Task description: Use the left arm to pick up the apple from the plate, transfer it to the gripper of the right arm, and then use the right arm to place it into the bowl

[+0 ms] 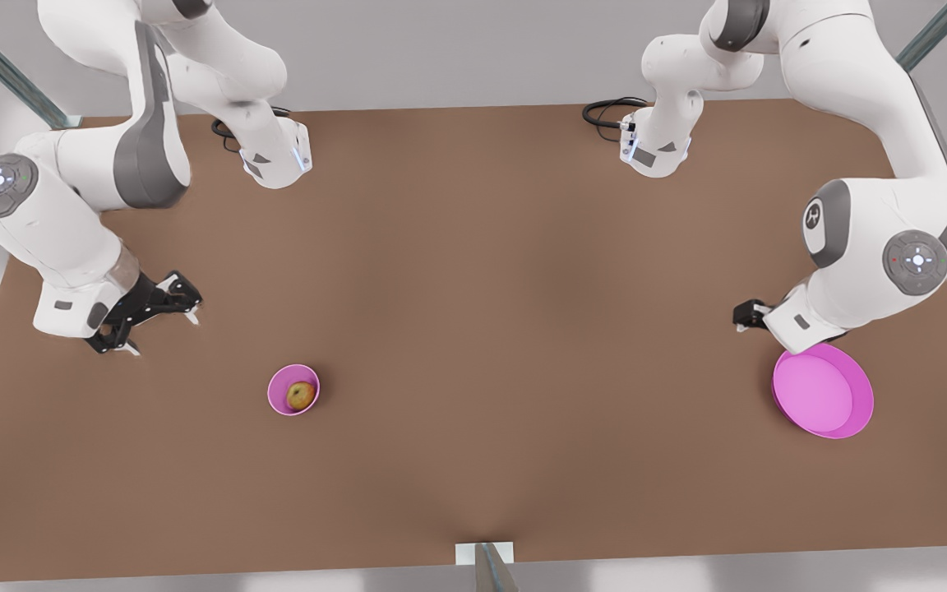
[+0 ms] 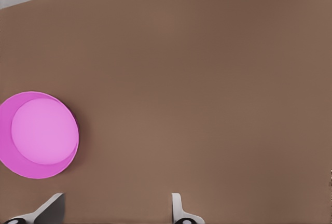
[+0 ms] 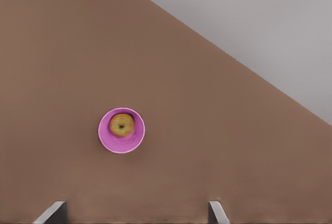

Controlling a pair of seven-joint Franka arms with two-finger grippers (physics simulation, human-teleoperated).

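The red-orange and yellow apple (image 1: 301, 395) (image 3: 122, 125) lies inside the small pink bowl (image 1: 278, 396) (image 3: 127, 147), left of centre in the front view. At the front view's right sits the wide magenta plate (image 1: 824, 404) (image 2: 44, 133), with nothing on it. My left gripper (image 1: 745, 319) (image 2: 114, 209) hovers just beside the plate's far edge, fingers spread apart and empty. My right gripper (image 1: 165, 333) (image 3: 135, 212) hangs open and empty at the front view's left, behind and to the left of the bowl.
The brown table (image 1: 506, 329) carries both arm bases (image 1: 276, 156) (image 1: 654, 148) and black cables (image 1: 609, 111) along its back edge. A metal post (image 1: 490, 567) stands at the middle of the front edge. The left arm's wrist (image 1: 893, 238) looms over the plate's far side.
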